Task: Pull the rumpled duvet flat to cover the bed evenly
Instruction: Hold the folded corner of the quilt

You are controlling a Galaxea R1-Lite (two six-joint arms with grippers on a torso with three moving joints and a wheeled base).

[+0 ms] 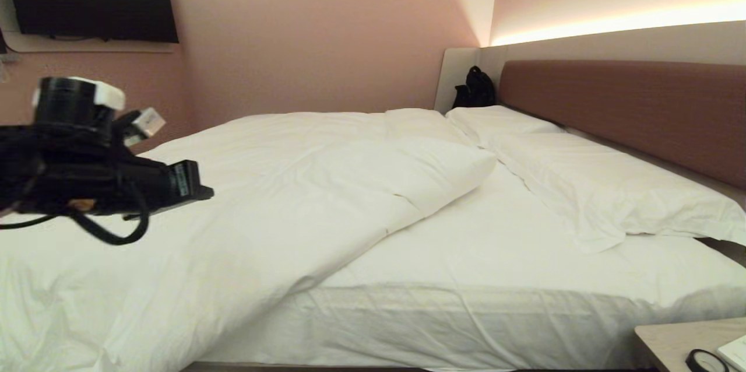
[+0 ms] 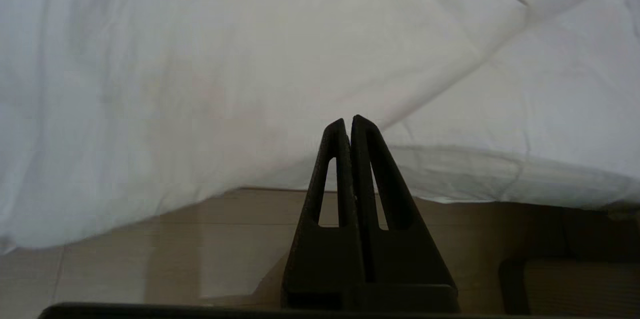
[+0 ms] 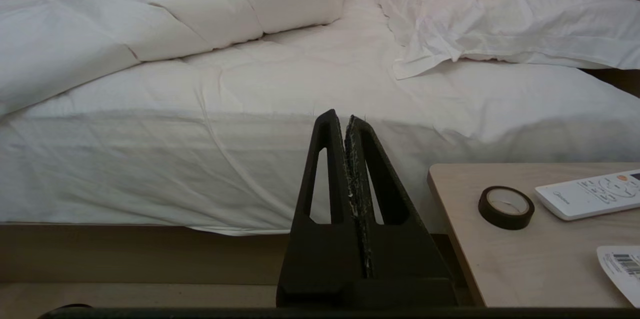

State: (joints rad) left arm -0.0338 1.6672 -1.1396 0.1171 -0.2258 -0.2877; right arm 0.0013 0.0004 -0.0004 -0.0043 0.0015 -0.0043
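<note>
Both of our grippers are pressed fully closed with nothing between their fingers. Our left gripper (image 2: pixel 347 121) hangs in the air in front of the duvet (image 1: pixel 245 197), just off its overhanging edge and not touching it, with the pale floor (image 2: pixel 150 259) beneath. Our right gripper (image 3: pixel 345 119) points at the side of the bed (image 3: pixel 200 159), near the bedside table (image 3: pixel 525 249). The duvet lies bunched on the half of the bed away from the headboard (image 1: pixel 629 109), its upper corner folded back on itself and its lower part spilling over the mattress side. Between the duvet and the headboard we see bare sheet (image 1: pixel 495 244), then two pillows (image 1: pixel 612 185) lying along the headboard. On the bedside table sit a roll of dark tape (image 3: pixel 505 206), a white remote control (image 3: pixel 590 194) and a printed paper (image 3: pixel 622 264)
</note>
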